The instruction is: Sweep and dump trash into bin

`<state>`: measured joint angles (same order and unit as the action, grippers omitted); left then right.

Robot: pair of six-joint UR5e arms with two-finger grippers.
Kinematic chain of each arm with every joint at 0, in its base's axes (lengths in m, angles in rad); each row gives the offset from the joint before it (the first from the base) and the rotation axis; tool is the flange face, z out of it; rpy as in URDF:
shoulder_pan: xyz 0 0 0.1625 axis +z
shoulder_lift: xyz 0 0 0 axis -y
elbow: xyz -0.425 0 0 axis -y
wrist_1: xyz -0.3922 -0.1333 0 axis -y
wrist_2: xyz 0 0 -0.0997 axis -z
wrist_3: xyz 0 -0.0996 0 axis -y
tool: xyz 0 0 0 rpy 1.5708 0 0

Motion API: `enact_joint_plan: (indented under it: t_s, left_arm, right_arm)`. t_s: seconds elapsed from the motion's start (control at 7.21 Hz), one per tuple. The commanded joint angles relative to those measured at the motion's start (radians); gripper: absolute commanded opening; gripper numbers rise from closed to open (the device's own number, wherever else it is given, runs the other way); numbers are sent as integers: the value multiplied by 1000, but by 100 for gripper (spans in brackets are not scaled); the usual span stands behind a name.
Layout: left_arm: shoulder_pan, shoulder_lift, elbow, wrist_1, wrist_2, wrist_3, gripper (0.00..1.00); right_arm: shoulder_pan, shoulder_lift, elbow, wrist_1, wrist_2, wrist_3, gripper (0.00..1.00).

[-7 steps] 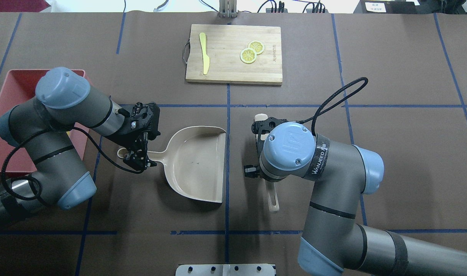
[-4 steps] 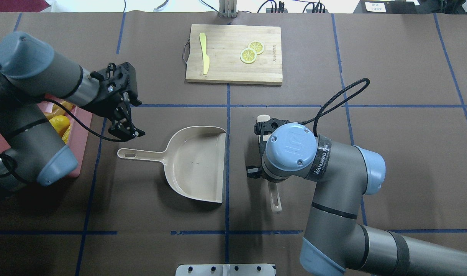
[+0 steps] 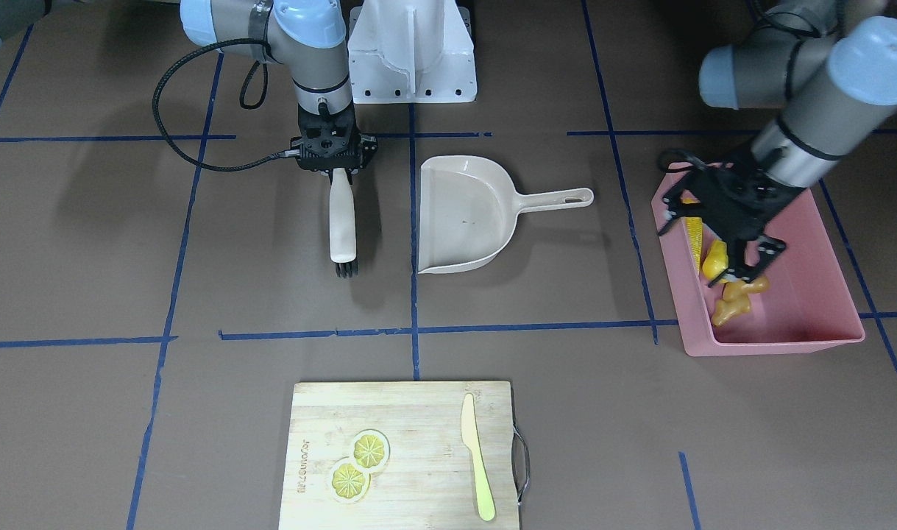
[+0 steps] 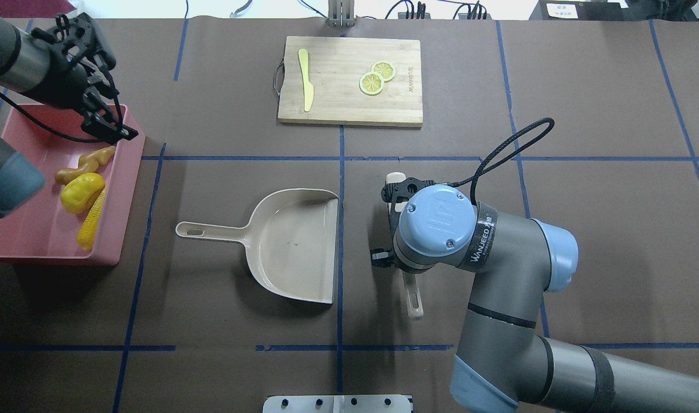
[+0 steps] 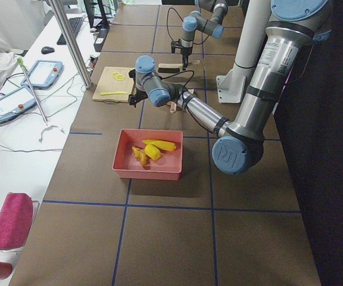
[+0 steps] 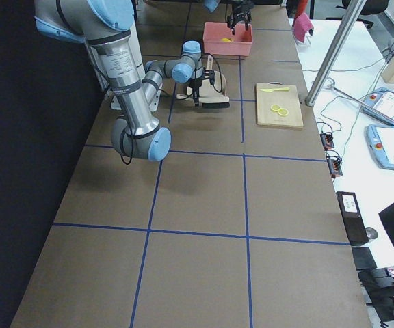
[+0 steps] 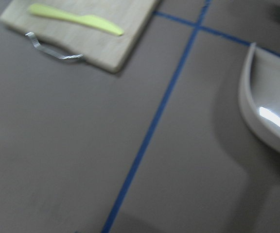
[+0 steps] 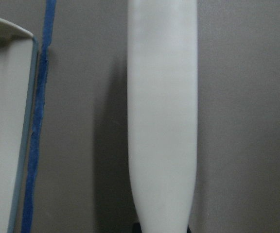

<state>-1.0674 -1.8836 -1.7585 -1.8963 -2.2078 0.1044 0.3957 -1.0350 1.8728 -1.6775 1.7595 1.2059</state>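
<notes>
The pink bin (image 4: 39, 252) stands at the table's left end. It holds the trash: a corn cob (image 4: 91, 218), a yellow lump (image 4: 81, 192) and a tan ginger root (image 4: 85, 165). My left gripper (image 4: 111, 129) hangs open and empty above the bin's far right corner, also seen from the front as left gripper (image 3: 750, 265) over the bin (image 3: 772, 342). The beige dustpan (image 4: 292, 246) lies empty mid-table. My right gripper (image 3: 335, 158) is shut on the white brush (image 3: 341, 221), whose bristles point away from the robot.
At the far middle lies a wooden cutting board (image 4: 349, 80) with two lemon slices (image 4: 377, 77) and a yellow-green knife (image 4: 306, 86). The brush's handle end (image 4: 412, 301) sticks out toward the robot. A white mount (image 3: 411, 51) sits at the robot's base.
My left gripper has left the dustpan's handle and swung left and away to above the bin's far corner, uncovering the trash. The right arm with the brush shifted only slightly.
</notes>
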Motion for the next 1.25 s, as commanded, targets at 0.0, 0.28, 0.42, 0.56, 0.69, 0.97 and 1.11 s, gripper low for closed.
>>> enact_joint_plan:
  t_s: [0.0,0.28,0.42,0.56,0.69,0.97,1.11]
  left_arm:
    - [-116,129,7,61,14,-15,100]
    - [-238,249,65,95,7,-97,100]
    - [-300,256,80,211,-50,-106,100]
    - [-384,247,89,393,-126,-92,100]
    - [-423,258,83,431,-147,-85,100]
    - [-477,313,86,440,-156,53,100]
    - [-492,352,86,430,-174,57,100]
  right_arm:
    - [0,0,-3,1,0,-9,0]
    - [0,0,-4,1,-2,-9,0]
    - [2,0,-3,1,-2,-9,0]
    - [3,1,-3,1,-2,-8,0]
    - [6,3,-1,1,-2,-8,0]
    - [20,4,0,1,2,-12,0]
    - [35,4,0,1,9,-20,0]
